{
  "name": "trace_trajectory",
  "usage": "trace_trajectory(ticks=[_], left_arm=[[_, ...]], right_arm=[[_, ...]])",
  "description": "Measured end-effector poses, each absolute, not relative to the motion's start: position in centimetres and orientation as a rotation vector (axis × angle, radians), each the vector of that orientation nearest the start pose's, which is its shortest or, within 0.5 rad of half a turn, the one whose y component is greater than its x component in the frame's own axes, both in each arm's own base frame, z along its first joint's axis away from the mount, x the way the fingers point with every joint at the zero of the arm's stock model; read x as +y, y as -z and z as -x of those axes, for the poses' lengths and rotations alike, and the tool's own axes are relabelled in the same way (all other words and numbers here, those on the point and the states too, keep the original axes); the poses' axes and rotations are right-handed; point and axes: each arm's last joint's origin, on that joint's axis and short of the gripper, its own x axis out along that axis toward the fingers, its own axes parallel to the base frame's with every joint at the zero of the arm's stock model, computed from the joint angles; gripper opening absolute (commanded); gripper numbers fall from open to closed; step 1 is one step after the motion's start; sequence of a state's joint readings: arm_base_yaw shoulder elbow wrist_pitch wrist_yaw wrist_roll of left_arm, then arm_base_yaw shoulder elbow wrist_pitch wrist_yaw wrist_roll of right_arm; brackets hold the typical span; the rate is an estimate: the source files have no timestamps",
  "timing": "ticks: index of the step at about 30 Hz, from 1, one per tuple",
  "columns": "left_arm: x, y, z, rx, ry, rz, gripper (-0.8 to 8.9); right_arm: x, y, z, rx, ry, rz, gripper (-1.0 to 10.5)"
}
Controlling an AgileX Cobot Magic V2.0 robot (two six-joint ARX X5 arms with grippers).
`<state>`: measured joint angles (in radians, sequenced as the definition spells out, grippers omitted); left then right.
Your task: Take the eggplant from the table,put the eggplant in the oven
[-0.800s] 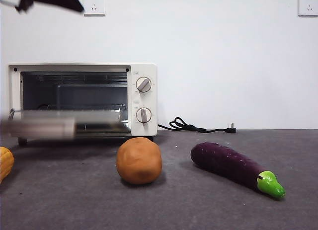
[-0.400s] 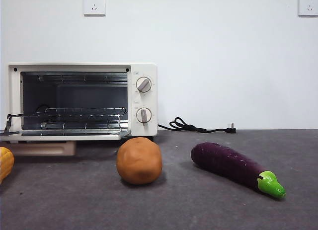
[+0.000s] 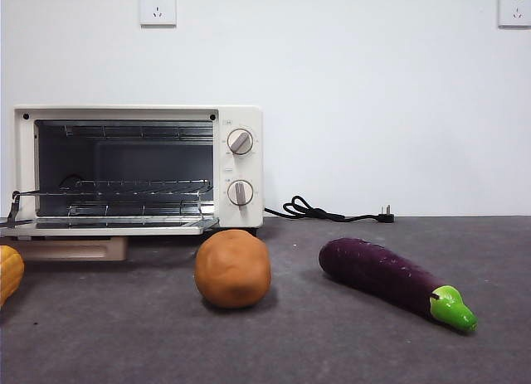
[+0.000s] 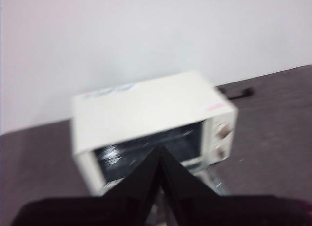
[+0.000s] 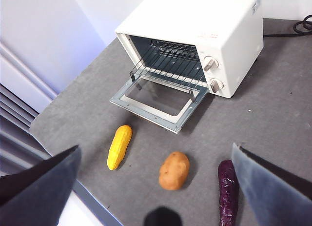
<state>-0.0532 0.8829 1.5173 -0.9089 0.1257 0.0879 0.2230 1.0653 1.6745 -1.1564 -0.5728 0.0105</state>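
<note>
Eggplant (image 3: 397, 279) lies on its side on the table (image 3: 348, 351), untouched, its purple body running from about 10 o'clock down to 4 o'clock in the front view, with the green stem cap (image 3: 453, 308) at the near, 4 o'clock end. From the right wrist view the eggplant (image 5: 228, 191) shows between that gripper's jaws, near the right-hand jaw, apart from everything else. At 9 o'clock of it in the front view sits an orange-brown potato (image 3: 233, 268), near but not touching. Farther toward 9 o'clock, cut by the picture's edge, is a yellow corn (image 3: 9, 272); the right wrist view shows the corn (image 5: 119, 147) lying well apart from the potato (image 5: 174, 170).

Behind the potato, toward 11 o'clock of the eggplant, stands the oven (image 3: 241, 119) with its door (image 3: 108, 226) dropped flat open, the wire rack (image 3: 137, 187) bare inside and two knobs (image 3: 240, 141) on its front panel. A black power cord (image 3: 319, 211) trails from the oven toward 3 o'clock along the wall's foot. Two wall sockets (image 3: 158, 7) sit high on the white wall.

The right gripper (image 5: 156, 187) hangs high above the table with its jaws spread wide, holding nothing. The left gripper (image 4: 159, 162) is also raised, above and in front of the oven (image 4: 146, 113); that view is blurred, and its jaws meet at the tips, closed on nothing visible.
</note>
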Motion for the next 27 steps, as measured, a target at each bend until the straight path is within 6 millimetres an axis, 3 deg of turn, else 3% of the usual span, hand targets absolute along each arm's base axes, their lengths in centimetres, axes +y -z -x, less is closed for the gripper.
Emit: trace_trajectory(ticks=[4,10,21,27], left_arm=[[-0.7,-46.8,-8.4,0.338,0.148,-0.079,-0.06],[-0.6,-46.4,-6.4,0.355,0.153,-0.079,-0.06],[-0.7,-46.1,-6.0,0.386,0.192,-0.070,-0.06],[-0.9,-45.9,-5.7,0.398,0.270,-0.053,-0.06]], right_arm=[[4.6,-47.6,-13.0,0.560,-0.772,-0.108,6.0],[4.6,-47.4,-12.9,0.586,-0.773,-0.108,6.0],[5.6,-46.7,-12.7,0.654,-0.752,-0.036,6.0],[6.9,-45.8,-13.6,0.742,-0.728,0.039,6.0]])
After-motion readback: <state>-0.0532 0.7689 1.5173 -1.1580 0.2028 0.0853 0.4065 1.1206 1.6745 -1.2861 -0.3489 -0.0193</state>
